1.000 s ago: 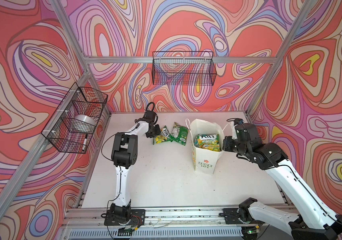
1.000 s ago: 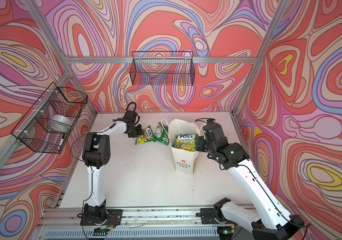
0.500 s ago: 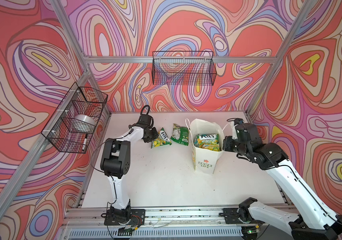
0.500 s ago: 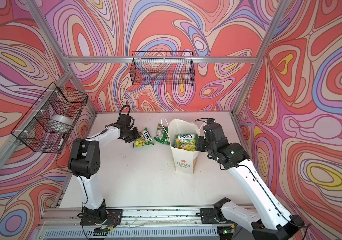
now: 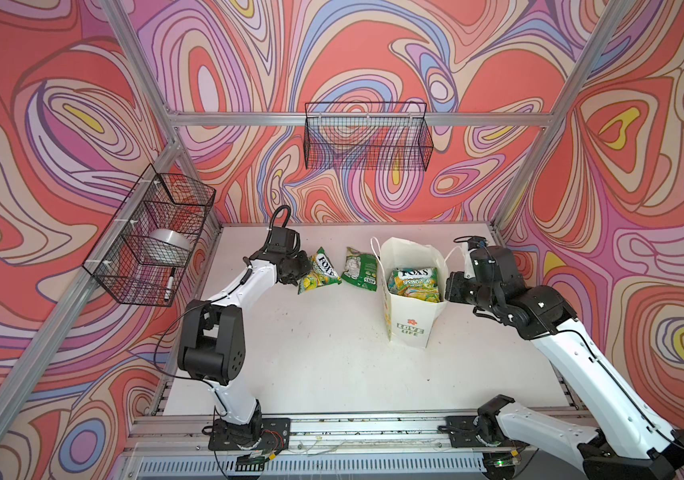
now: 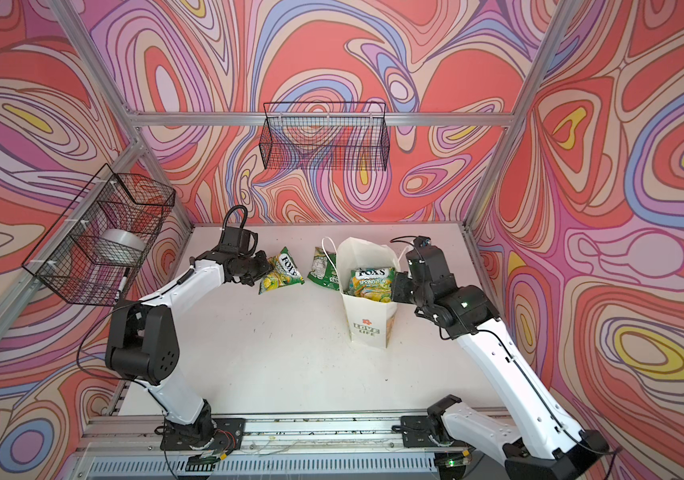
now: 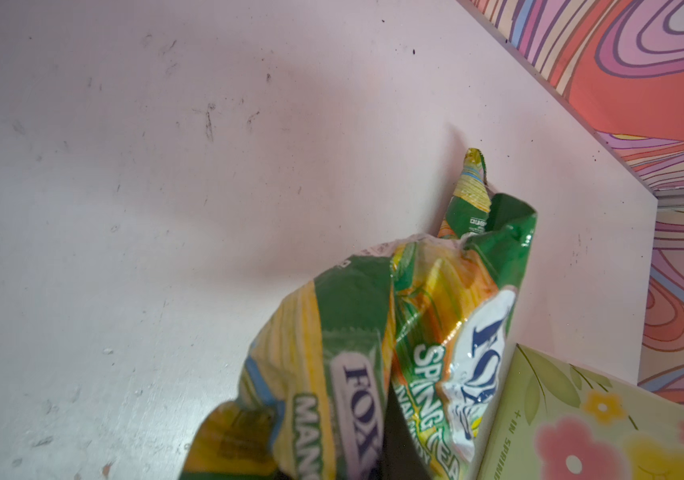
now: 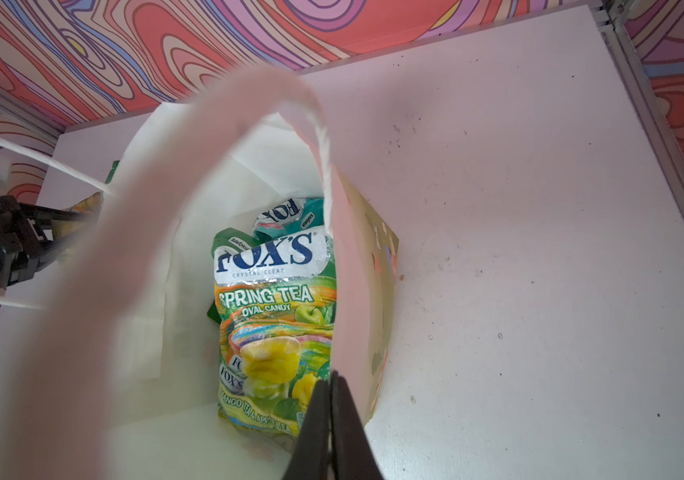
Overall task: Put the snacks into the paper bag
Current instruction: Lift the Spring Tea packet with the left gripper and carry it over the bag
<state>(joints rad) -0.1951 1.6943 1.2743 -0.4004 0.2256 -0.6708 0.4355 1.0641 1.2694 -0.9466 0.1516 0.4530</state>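
A green-yellow FOX'S snack packet (image 5: 318,272) (image 6: 282,272) is pinched at its left edge by my left gripper (image 5: 300,270) (image 6: 263,270), which is shut on it. The left wrist view shows that crumpled packet (image 7: 352,353) at its lower middle. A second packet (image 5: 359,269) (image 6: 323,268) lies flat just left of the paper bag (image 5: 408,328) (image 6: 369,328). The bag stands upright and open with several snacks (image 5: 413,282) (image 8: 273,299) inside. My right gripper (image 5: 450,286) (image 8: 332,399) is shut on the bag's right wall (image 8: 356,270).
A black wire basket (image 5: 149,237) on the left wall holds a silver roll and a marker. Another wire basket (image 5: 367,137) hangs on the back wall. Patterned walls and aluminium posts close in the white table (image 5: 332,361) on three sides.
My left gripper closed on one packet and drew it left, away from the other packet. The left arm's elbow swung outward. The right arm and the bag stayed put.
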